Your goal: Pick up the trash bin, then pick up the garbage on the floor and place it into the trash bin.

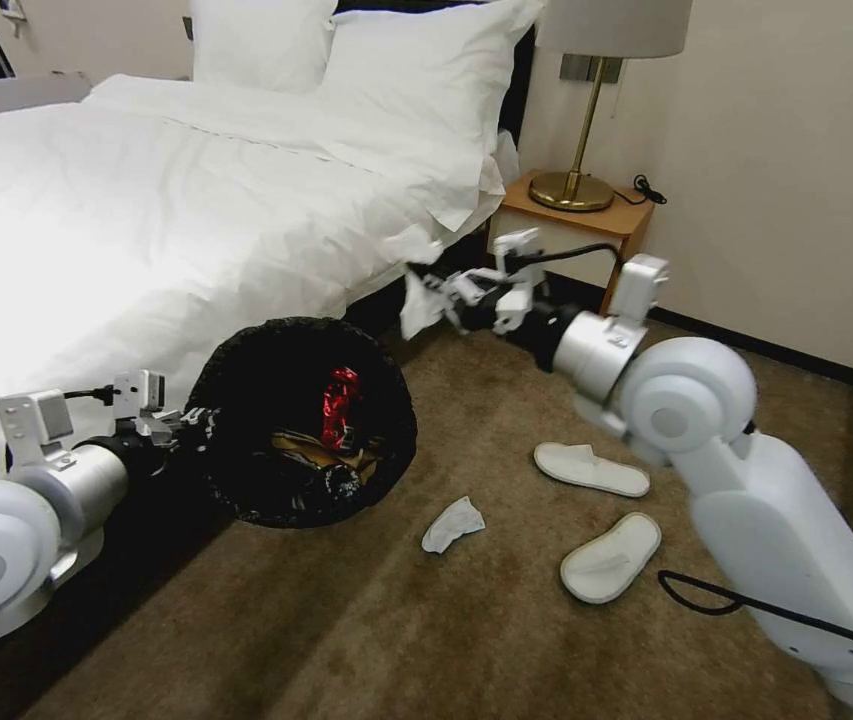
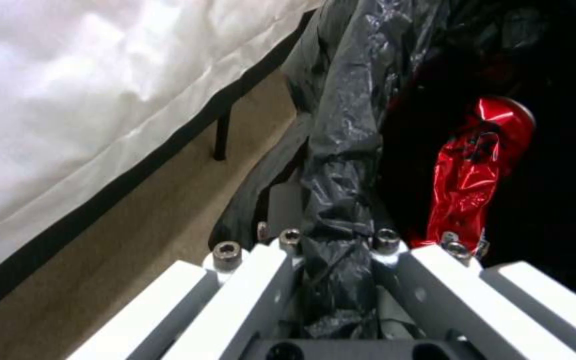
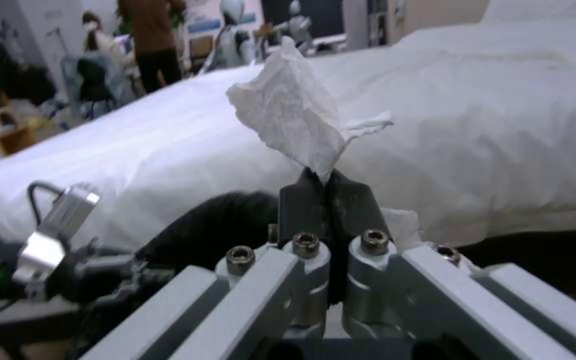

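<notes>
While left end effector (image 1: 181, 420) clamps black-lined trash bin (image 1: 246, 400) rim, right end effector (image 1: 443, 292) pinches crumpled white tissue (image 1: 418, 305).

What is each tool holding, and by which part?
Left tool grips the trash bin by its bag-lined rim. Right tool pinches a crumpled tissue by its lower end.

The trash bin (image 1: 246, 400) wears a crinkled, glossy black liner, with a shiny red crushed can and a bit of gold-brown inside. A white tissue (image 1: 420, 305) is pinched in dark jaws, another white tissue (image 1: 452, 523) and two white slippers (image 1: 591, 468) lie on mottled brown carpet (image 1: 446, 620). The bedding (image 1: 146, 200) is all white, the lamp (image 1: 576, 150) brass-gold.
</notes>
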